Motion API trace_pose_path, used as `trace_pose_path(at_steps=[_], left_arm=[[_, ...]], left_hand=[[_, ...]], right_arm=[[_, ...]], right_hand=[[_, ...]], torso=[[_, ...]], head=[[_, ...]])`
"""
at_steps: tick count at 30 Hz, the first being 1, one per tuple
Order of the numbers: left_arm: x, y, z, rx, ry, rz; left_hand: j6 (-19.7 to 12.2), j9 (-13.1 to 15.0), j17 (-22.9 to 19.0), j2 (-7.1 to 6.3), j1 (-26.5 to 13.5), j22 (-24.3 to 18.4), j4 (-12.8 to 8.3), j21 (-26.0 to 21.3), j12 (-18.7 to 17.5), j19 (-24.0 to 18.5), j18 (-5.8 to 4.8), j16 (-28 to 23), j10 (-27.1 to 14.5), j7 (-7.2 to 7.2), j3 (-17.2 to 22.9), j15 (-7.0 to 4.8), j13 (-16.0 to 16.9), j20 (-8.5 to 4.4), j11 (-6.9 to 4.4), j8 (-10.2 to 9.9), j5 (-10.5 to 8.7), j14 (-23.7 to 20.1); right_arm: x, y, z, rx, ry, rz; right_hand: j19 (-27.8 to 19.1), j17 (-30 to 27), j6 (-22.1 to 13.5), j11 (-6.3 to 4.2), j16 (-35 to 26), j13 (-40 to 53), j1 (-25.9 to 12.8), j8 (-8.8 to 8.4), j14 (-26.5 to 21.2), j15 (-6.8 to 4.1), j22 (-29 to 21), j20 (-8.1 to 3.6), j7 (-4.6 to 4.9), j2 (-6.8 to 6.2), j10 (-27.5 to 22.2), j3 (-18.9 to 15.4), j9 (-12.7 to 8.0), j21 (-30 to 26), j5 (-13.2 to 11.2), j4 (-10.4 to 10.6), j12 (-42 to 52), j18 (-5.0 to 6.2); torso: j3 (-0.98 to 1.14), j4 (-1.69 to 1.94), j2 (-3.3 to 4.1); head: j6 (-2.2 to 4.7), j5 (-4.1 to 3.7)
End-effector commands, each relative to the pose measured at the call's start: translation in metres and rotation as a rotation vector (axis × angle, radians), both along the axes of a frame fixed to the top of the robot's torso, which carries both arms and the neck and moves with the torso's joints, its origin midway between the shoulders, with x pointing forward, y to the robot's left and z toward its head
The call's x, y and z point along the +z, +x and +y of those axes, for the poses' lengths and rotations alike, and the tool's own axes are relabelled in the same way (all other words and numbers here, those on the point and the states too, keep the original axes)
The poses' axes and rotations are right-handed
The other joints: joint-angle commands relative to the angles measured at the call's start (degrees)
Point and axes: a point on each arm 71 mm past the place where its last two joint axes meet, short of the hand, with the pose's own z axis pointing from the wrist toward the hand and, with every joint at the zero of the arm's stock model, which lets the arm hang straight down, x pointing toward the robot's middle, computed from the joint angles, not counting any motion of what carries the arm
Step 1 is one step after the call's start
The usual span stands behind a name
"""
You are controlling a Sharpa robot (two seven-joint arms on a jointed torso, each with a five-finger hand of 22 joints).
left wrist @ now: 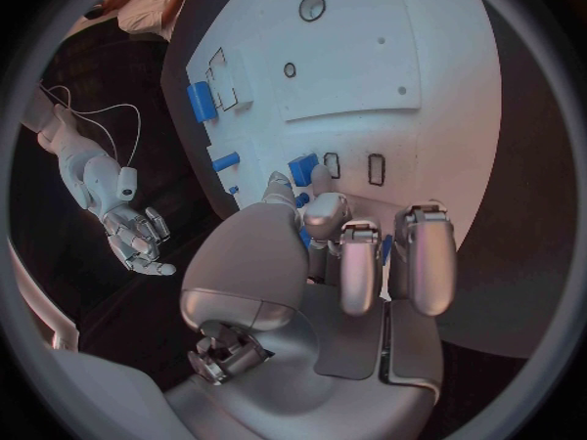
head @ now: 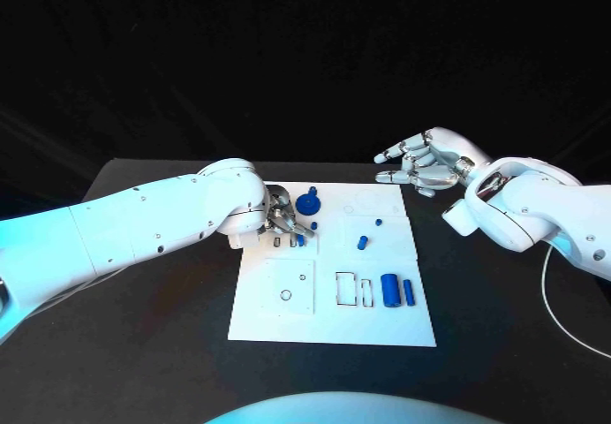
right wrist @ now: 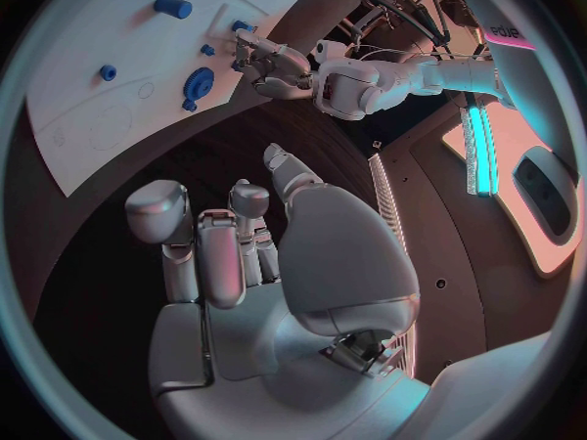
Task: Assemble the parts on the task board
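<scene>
Black worktop [head: 153, 353] under a dark background carries the white task board [head: 334, 305] at its middle. Left hand [head: 282, 223] hovers above the board's far left part, fingers [left wrist: 360, 264] curled downward toward the plate; in the left wrist view small blue parts [left wrist: 302, 165] lie just beyond and between the fingertips, and whether one is pinched cannot be told. Right hand [head: 426, 159] hovers above the worktop just past the board's far right corner, fingers [right wrist: 202, 264] loosely bent and apart, holding nothing, touching nothing.

Board surface: a round blue knob-like part [head: 310, 206] stands near the far edge, just beside the left hand. A small blue piece [head: 378, 222] and a short blue peg [head: 363, 240] lie tilted near the centre right. Two blue cylinders [head: 398, 291] lie side by side, parallel, on the right near section, next to outlined rectangular slots [head: 346, 289]. A small circular hole [head: 287, 295] marks the left near section.
</scene>
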Motion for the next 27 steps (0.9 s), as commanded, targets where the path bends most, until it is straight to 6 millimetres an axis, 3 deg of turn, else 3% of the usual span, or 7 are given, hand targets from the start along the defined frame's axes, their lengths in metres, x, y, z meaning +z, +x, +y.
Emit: trace_pose_path(at_steps=[1, 13, 19, 22, 27], left_arm=[[-0.0006, -0.0014, -0.0017, -0.019, 0.01, 0.012], [-0.002, -0.0015, -0.0006, -0.028, 0.016, 0.032], [-0.0019, -0.0013, -0.0006, -0.022, 0.007, 0.033], [-0.002, -0.0012, -0.0005, -0.017, 0.0, 0.035], [-0.002, -0.0012, -0.0001, -0.009, -0.013, 0.038]], left_hand=[[-0.44, 0.13, 15.06, -0.15, 0.65, 8.27, -0.27, 0.09, 0.16, 3.59, -1.0, 0.14, 0.38, 0.04, -0.2, -0.38, 0.01, -0.37, -0.14, 0.3, 0.29, 5.94], [-0.74, 1.07, 15.06, 0.2, 3.07, 8.36, -1.07, 0.09, 0.08, 3.57, -1.0, 0.14, 0.26, 0.01, 0.4, -0.41, -0.06, -0.4, -0.17, 0.51, 0.48, 5.94], [-1.64, 1.57, 15.06, 2.19, 9.65, 8.3, -4.34, -0.03, -0.18, 3.49, -0.96, 0.14, 0.0, -0.53, 4.74, -0.82, -0.15, -0.69, -0.68, 0.02, 1.28, 5.94], [-1.89, 1.61, 15.06, 2.25, 11.29, 8.27, -5.03, -0.1, -0.42, 3.45, -0.95, 0.14, -0.19, -0.56, 6.57, -0.91, -0.29, -0.83, -0.74, -0.41, 1.85, 5.94], [-2.32, 1.63, 15.06, 1.43, 13.62, 8.15, -5.6, -0.29, -0.98, 3.35, -0.91, 0.14, -0.51, -0.56, 11.23, -1.0, -0.59, -0.99, -0.8, -1.42, 4.53, 5.94]], right_arm=[[-0.0012, -0.0003, 0.0015, 0.014, -0.008, 0.01], [-0.0019, -0.0018, 0.0043, 0.027, -0.002, 0.021], [-0.002, -0.0018, 0.0043, 0.027, -0.002, 0.021], [-0.002, -0.0018, 0.0039, 0.027, -0.002, 0.021], [-0.0021, -0.0018, 0.0036, 0.027, -0.002, 0.022]], right_hand=[[0.11, 0.3, 0.35, -0.01, 0.04, -0.04, -0.39, 0.2, 2.98, -0.38, -0.05, -0.18, 0.11, 0.28, 0.17, -0.36, 0.08, -0.12, 0.18, 0.03, 0.12, 0.8], [0.11, 0.3, 0.35, -0.01, 0.04, -0.04, -0.39, 0.2, 2.98, -0.38, -0.05, -0.18, 0.11, 0.28, 0.17, -0.36, 0.08, -0.12, 0.18, 0.03, 0.12, 0.8], [0.13, 0.31, 0.35, -0.02, 0.04, -0.01, -0.45, 0.21, 2.99, -0.38, -0.05, -0.19, 0.11, 0.34, 0.21, -0.41, 0.07, -0.12, 0.21, 0.09, 0.19, 0.79], [0.13, 0.31, 0.35, -0.02, 0.04, -0.01, -0.45, 0.21, 2.99, -0.38, -0.05, -0.19, 0.11, 0.34, 0.21, -0.41, 0.07, -0.12, 0.21, 0.09, 0.19, 0.79], [0.12, 0.29, 0.36, -0.02, 0.02, 0.04, -0.46, 0.21, 2.99, -0.39, -0.09, -0.19, 0.1, 0.38, 0.25, -0.42, 0.07, -0.14, 0.23, 0.11, 0.26, 0.8]], torso=[[-0.01, -0.04, 0.0], [0.06, -0.08, 0.04], [0.06, -0.1, 0.03], [0.08, -0.1, 0.03], [0.05, -0.06, 0.05]], head=[[-0.08, 0.03], [-0.19, -0.04], [-0.2, -0.14], [-0.18, -0.19], [-0.26, -0.21]])
